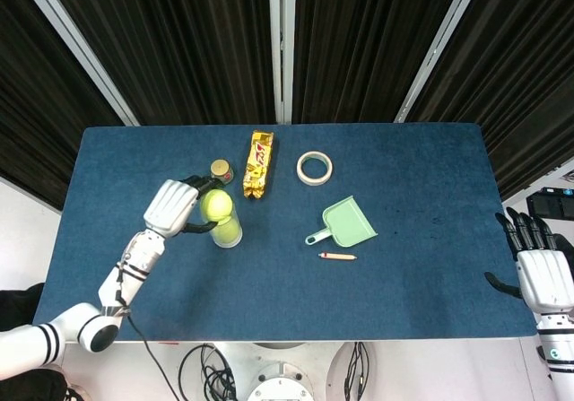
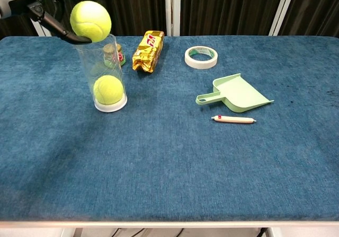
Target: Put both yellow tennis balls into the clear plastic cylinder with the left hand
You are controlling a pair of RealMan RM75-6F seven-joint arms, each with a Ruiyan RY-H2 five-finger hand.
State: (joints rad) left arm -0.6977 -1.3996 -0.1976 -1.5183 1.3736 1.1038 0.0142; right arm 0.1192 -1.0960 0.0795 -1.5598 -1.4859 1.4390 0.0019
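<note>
Fuzzy felt tennis balls, clear glossy plastic cylinder — matt blue cloth table, shiny gold foil wrapper.

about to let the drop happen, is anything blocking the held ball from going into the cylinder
Nothing visible blocks it. The left hand holds the second tennis ball at the open mouth of the clear plastic cylinder; the first tennis ball sits at the bottom, with room above.

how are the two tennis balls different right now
The upper tennis ball is held by the left hand at the rim of the clear plastic cylinder; the lower tennis ball rests at the cylinder's bottom. The upper one is outside the tube, the lower one enclosed by its wall. Both are yellow-green and look alike in size.
</note>
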